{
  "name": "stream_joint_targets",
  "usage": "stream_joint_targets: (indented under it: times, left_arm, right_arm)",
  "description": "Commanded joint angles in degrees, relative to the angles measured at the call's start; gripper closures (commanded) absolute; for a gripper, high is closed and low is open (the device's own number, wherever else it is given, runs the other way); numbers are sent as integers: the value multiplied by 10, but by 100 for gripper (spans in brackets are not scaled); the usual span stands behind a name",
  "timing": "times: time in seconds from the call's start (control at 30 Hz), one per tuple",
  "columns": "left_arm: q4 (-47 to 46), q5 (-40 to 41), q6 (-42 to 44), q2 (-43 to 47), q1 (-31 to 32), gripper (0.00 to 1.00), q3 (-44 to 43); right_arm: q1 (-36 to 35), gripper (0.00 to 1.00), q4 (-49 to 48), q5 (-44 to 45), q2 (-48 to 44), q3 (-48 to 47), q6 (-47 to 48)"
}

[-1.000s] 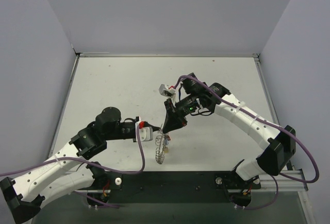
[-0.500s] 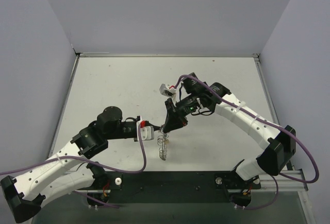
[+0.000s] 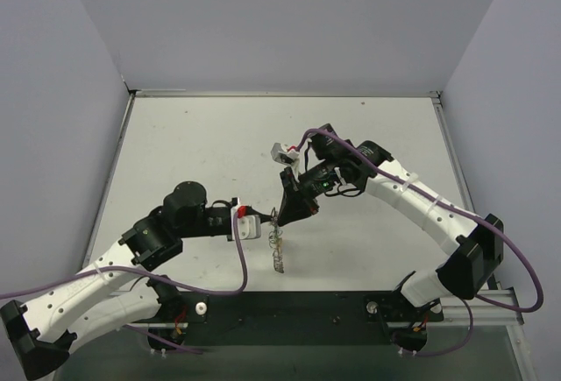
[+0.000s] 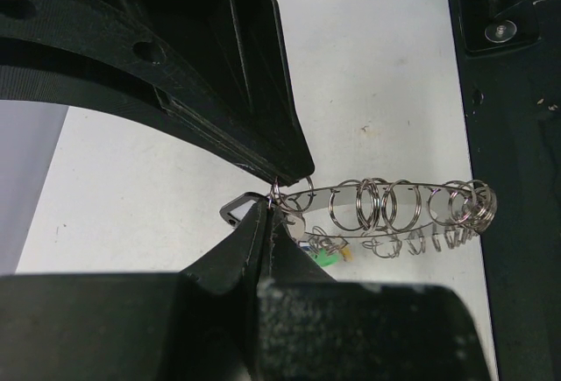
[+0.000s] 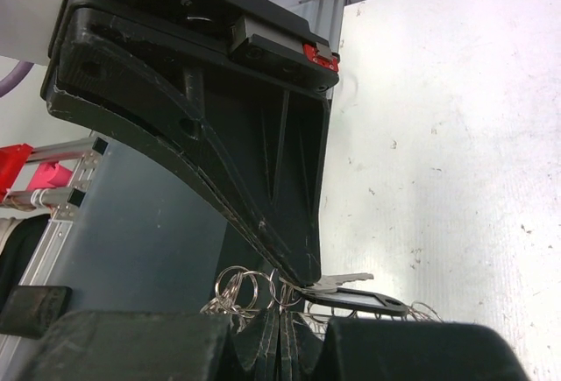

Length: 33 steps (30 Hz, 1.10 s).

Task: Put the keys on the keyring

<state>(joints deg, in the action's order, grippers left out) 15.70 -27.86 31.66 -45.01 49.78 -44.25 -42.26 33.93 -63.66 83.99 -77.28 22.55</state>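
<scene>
The keyring [image 3: 277, 248] hangs in the air between both grippers, edge-on from above. In the left wrist view the keyring [image 4: 394, 206] is a large silvery ring threaded with several small split rings. Keys with green and yellow heads [image 4: 331, 254] hang under it. My left gripper [image 4: 270, 204] is shut on the ring's far end at a small split ring. My right gripper [image 3: 282, 216] comes in from the right and is shut at the same spot. In the right wrist view my right gripper [image 5: 280, 321] is closed under the small rings [image 5: 238, 289], beside a silver key [image 5: 344, 282] and a black head [image 5: 381, 300].
The white table [image 3: 202, 153] spreads behind and beside the arms. The black base rail [image 3: 289, 311] runs along the near edge, just below the hanging ring. Grey walls close in the left, back and right sides.
The keyring has turned from nearly face-on to edge-on in the top view and hangs narrower. Both grippers have stayed shut and shifted only slightly.
</scene>
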Motion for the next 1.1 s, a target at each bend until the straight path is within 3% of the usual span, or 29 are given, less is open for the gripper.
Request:
stream_joint_targets:
  times: [0.0, 0.47, 0.8, 1.07]
  left_arm:
    - [-7, -10, -8, 12, 5, 100, -5]
    - [8, 77, 21, 12, 26, 100, 7]
    - [-4, 93, 23, 36, 28, 100, 12]
    - [60, 83, 55, 30, 25, 100, -11]
  right_arm:
    - [7, 100, -33, -24, -29, -18, 6]
    - [8, 100, -49, -36, -44, -10, 1]
    - [8, 100, -48, -47, -39, -8, 1]
    - [-3, 100, -23, -53, -35, -14, 21]
